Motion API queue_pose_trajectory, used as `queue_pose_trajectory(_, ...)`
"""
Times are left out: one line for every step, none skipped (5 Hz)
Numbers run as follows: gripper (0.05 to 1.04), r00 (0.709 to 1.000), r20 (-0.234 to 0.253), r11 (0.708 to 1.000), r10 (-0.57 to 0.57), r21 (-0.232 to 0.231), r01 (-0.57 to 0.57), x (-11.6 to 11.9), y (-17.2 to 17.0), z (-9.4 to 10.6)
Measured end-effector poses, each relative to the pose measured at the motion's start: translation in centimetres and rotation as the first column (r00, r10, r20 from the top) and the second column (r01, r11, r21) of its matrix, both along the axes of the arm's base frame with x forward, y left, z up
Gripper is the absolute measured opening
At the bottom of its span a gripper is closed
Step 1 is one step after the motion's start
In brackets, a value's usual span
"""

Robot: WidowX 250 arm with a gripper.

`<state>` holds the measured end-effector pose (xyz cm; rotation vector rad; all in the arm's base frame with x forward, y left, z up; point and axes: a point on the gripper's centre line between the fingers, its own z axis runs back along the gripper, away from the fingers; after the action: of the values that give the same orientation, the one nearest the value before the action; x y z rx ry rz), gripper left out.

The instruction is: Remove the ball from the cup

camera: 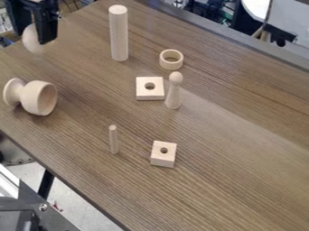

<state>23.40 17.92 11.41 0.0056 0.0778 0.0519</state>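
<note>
Toward the upper left of the bench, we note the tool grasping the pale ball, which is out of the cup. The cup lies tipped on its side (mouth facing right, foot to the left). Farther right we log a thick upright cylinder, a ring, a square holed block and, just beside it, a round-headed peg. Nearer us: a thin dowel and a smaller holed block.

The top edge cuts off the claw — the ball, blurred, is partly hidden by it.
</note>
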Motion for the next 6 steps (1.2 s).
queue_pose_trajectory(0.712, 0.998, 0.006, 0.998, -0.067, 0.012, 0.067, 2.3, -1.4, -0.8)
queue_pose_trajectory(0.712, 0.996, 0.001, 0.996, -0.084, 0.016, 0.084, 4.2, -1.5, -3.0)
queue_pose_trajectory(0.712, 0.993, -0.042, 0.994, -0.106, 0.012, 0.107, 5.9, -1.6, -5.3)
queue_pose_trajectory(0.712, 0.991, -0.062, 0.992, -0.119, 0.027, 0.121, 6.7, -2.1, -5.9)
queue_pose_trajectory(0.712, 0.99, -0.069, 0.992, -0.122, 0.024, 0.124, 7.4, -2.3, -6.5)
queue_pose_trajectory(0.712, 0.991, -0.067, 0.992, -0.119, 0.032, 0.121, 7.8, -2.3, -6.8)
